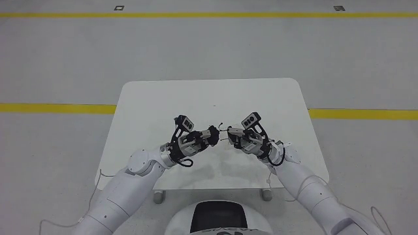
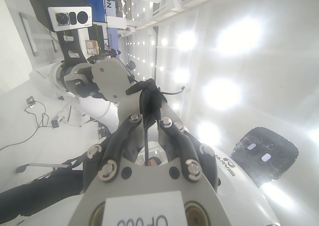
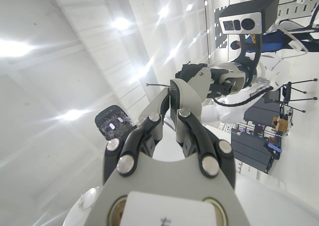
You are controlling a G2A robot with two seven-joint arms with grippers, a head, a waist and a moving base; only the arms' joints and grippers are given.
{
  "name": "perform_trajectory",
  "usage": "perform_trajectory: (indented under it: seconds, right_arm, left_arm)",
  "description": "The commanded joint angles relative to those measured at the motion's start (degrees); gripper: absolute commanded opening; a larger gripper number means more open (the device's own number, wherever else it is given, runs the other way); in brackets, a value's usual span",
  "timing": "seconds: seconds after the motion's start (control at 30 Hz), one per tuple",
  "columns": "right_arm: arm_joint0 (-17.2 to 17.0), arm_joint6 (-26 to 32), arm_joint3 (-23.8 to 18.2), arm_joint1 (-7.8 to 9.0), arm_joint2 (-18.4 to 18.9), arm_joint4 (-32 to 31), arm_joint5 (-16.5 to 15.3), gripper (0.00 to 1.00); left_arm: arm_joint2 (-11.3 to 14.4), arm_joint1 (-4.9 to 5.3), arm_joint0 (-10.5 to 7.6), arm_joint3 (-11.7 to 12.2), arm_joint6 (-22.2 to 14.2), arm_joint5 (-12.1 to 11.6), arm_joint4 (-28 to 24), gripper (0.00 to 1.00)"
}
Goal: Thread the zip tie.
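Zip tie hangs in mid-air over centre of table, btwn both grippers. L gripper, at tie's 9 o'clock, is clenched on the black strap. R gripper, at 3 o'clock, pinches it too, w/ a thin end poking past its fingers. Fingertips of the two nearly meet.

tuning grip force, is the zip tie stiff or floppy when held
Probably springy rather than limp: the zip tie juts out nearly straight past the left gripper. Likely very light, being so thin. It could bend sideways if pushed.
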Motion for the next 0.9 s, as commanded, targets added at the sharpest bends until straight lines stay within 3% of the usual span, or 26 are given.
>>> perform_trajectory:
  seconds: [0.0,0.87]
  right_arm:
    - [-0.02,0.00,0.02,0.02,0.10,0.00,0.03,0.00]
    - [-0.52,0.00,0.41,0.21,1.60,-0.10,0.42,0.00]
  left_arm:
    - [0.00,0.00,0.00,0.00,0.00,0.00,0.00,0.00]
    - [0.00,0.00,0.00,0.00,0.00,0.00,0.00,0.00]
